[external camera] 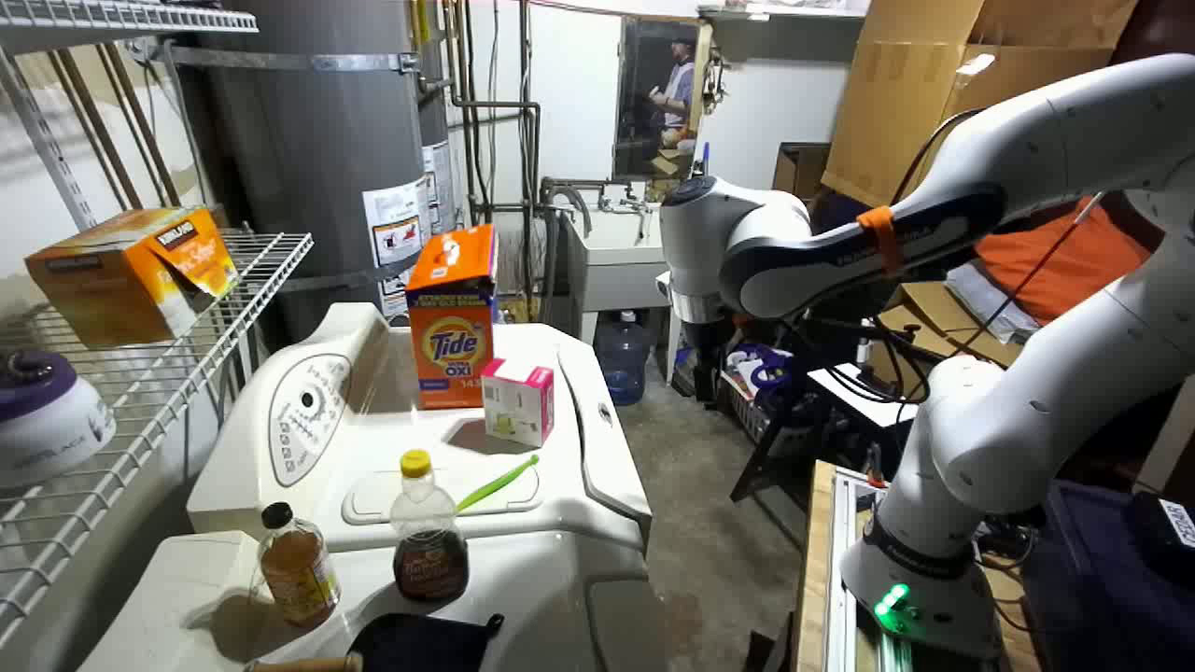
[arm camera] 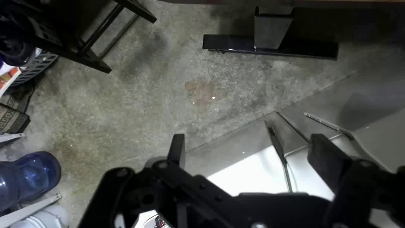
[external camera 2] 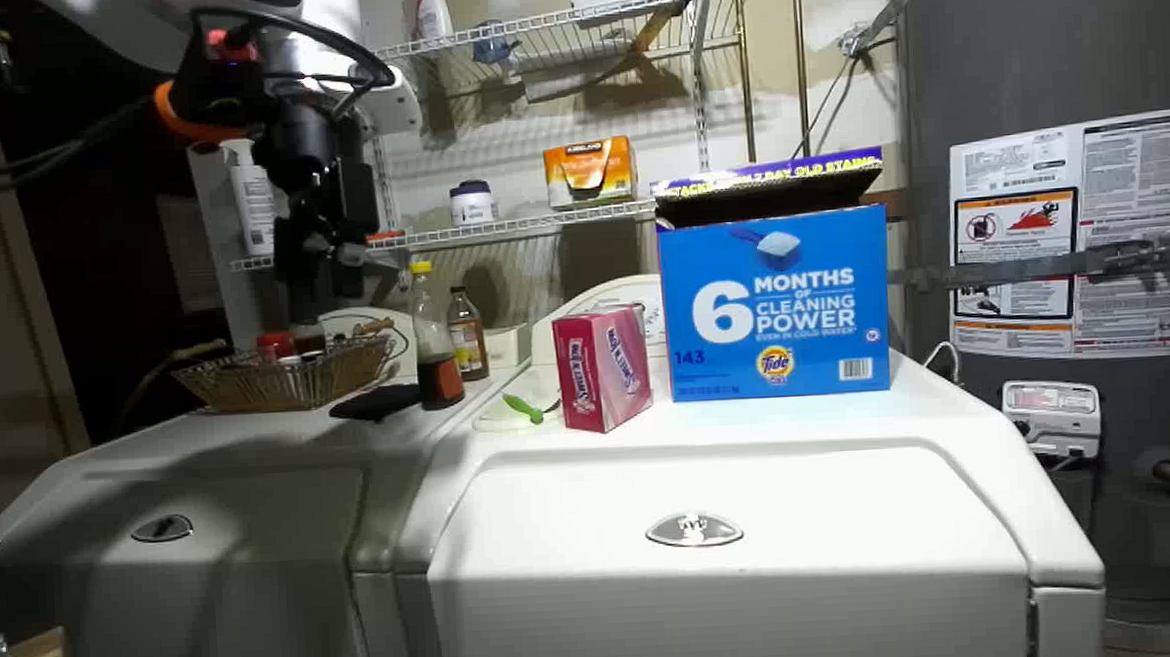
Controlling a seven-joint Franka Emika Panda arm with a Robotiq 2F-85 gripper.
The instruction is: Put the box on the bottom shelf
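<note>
The box (external camera: 516, 407), a small pink-and-white carton, stands upright on the white machine top, close to the orange detergent box. It also shows in an exterior view (external camera 2: 602, 373) with its pink sides facing out. The bottom shelf (external camera: 154, 411), a white wire grid, is at the left; its front edge shows in an exterior view (external camera 2: 520, 228) behind the machines. My gripper (arm camera: 248, 148) is open with nothing between its fingers. It points down over the floor by the machines' front, apart from the box. It also shows in both exterior views (external camera: 700, 369) (external camera 2: 310, 283).
The orange detergent box (external camera: 453, 327) stands behind the box. Two bottles (external camera: 429, 551) (external camera: 299, 569) and a green brush (external camera: 499, 483) are on the machines. A yellow-orange carton (external camera: 131, 275) and a purple-lidded tub (external camera: 51, 425) sit on the bottom shelf, below the upper wire tier (external camera: 131, 21).
</note>
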